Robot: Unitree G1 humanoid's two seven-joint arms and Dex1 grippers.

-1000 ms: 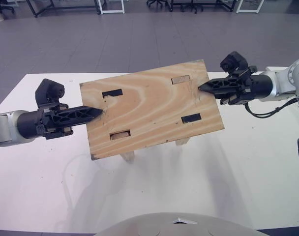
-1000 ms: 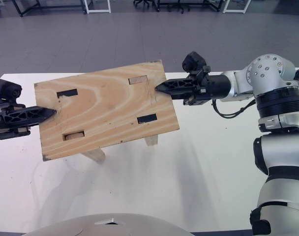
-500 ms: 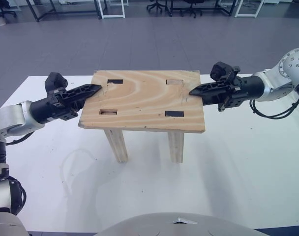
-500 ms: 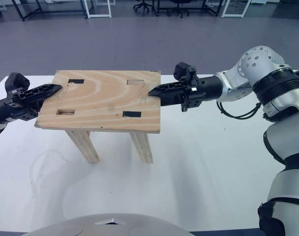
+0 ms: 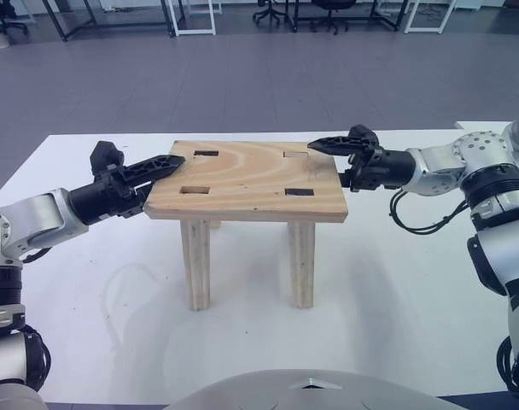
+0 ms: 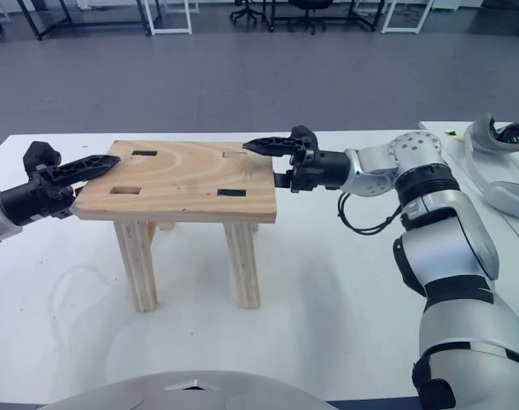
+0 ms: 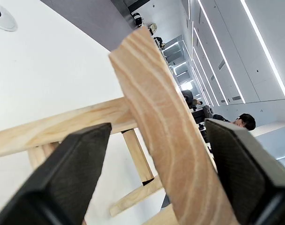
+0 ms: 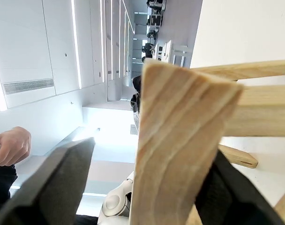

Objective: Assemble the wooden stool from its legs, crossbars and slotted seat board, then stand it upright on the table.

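The wooden stool stands upright on the white table, its slotted seat board level on its legs. My left gripper is at the board's left edge, open, one finger above and one below. My right gripper straddles the right edge the same way, also open. In the left wrist view the board's edge runs between the two fingers with a gap on each side. The right wrist view has the board's edge between the fingers, a crossbar behind it.
Bare white tabletop lies in front of the stool and on both sides. A white device rests on the adjoining table at the far right. Beyond the table's far edge is grey floor with desks and chairs.
The stool has gone from tilted in the air, gripped at both edges, to level and standing on the table. Both grippers' fingers have spread apart around the board.
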